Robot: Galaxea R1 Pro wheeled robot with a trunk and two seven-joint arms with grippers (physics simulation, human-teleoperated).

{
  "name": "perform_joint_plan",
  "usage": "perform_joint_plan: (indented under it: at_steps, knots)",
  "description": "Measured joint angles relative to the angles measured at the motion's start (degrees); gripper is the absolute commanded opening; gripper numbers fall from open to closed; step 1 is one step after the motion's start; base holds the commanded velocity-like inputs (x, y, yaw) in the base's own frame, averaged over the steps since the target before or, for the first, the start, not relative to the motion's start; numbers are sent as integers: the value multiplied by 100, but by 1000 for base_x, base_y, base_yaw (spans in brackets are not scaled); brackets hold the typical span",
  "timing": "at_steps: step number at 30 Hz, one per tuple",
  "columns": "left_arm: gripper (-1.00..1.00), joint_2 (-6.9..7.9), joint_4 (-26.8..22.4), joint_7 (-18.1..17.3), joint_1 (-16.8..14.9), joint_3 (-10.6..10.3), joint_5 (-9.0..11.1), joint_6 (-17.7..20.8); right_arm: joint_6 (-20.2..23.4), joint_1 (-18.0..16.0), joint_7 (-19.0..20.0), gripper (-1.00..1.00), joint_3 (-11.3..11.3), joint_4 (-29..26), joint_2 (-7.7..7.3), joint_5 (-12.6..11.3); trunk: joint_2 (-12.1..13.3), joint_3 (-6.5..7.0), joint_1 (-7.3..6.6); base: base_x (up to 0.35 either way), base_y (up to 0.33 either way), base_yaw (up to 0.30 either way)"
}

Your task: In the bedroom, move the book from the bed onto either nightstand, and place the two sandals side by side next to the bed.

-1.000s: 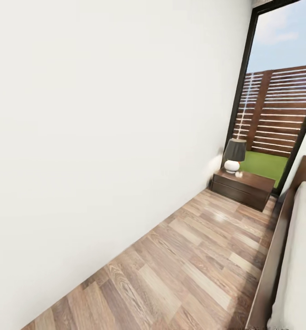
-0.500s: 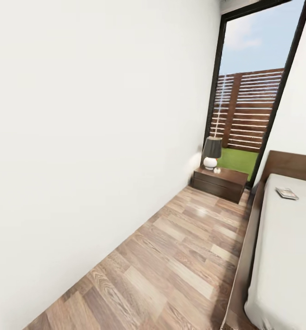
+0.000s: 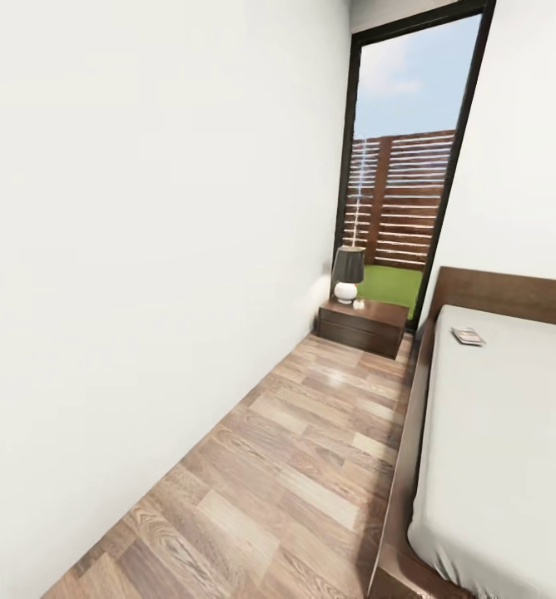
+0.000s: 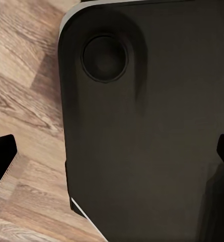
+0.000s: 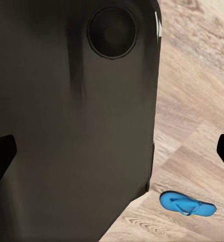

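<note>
The book [image 3: 468, 336] lies flat on the off-white bed [image 3: 494, 433], near the brown headboard. The dark nightstand [image 3: 363, 325] stands on the floor against the far glass door, left of the bed. One blue sandal [image 5: 186, 204] lies on the wood floor in the right wrist view, beside my dark base. My left gripper [image 4: 112, 157] hangs open over my base and the floor, with nothing between its fingers. My right gripper [image 5: 112, 154] is also open and holds nothing.
A lamp [image 3: 347, 274] with a dark shade and a white base stands on the nightstand. A long white wall [image 3: 145, 249] runs along the left. A strip of wood floor [image 3: 311, 449] lies between the wall and the bed frame. A tall glass door [image 3: 403, 183] closes the far end.
The head camera has turned to the right, so the whole view has shifted left. More of the bed has come into view, and the book with it. Nothing in the room has moved.
</note>
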Motion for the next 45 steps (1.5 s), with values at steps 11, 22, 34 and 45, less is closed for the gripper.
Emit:
perform_joint_plan:
  at_steps: [11, 22, 34, 45]
  knots:
    - [100, 0, 0, 0, 0, -3, 0, 0, -3, 0, 8, 100, -16, 7, 1, -7, 0, 0, 0, 0, 0, -277]
    - [100, 0, -1, -2, 0, 0, 0, 0, -3, 8, 12, 100, -27, 13, 2, -12, 0, 0, 0, 0, 0, -277]
    - [100, -2, 0, 0, 0, 1, 0, 0, -2, 9, 12, 100, -33, -7, 22, -6, 0, 0, 0, 0, 0, -280]
    - [100, -2, -1, 0, 0, 0, 0, 0, -3, 9, 12, 100, -23, 7, 26, -5, 0, -18, 0, 0, 0, -278]
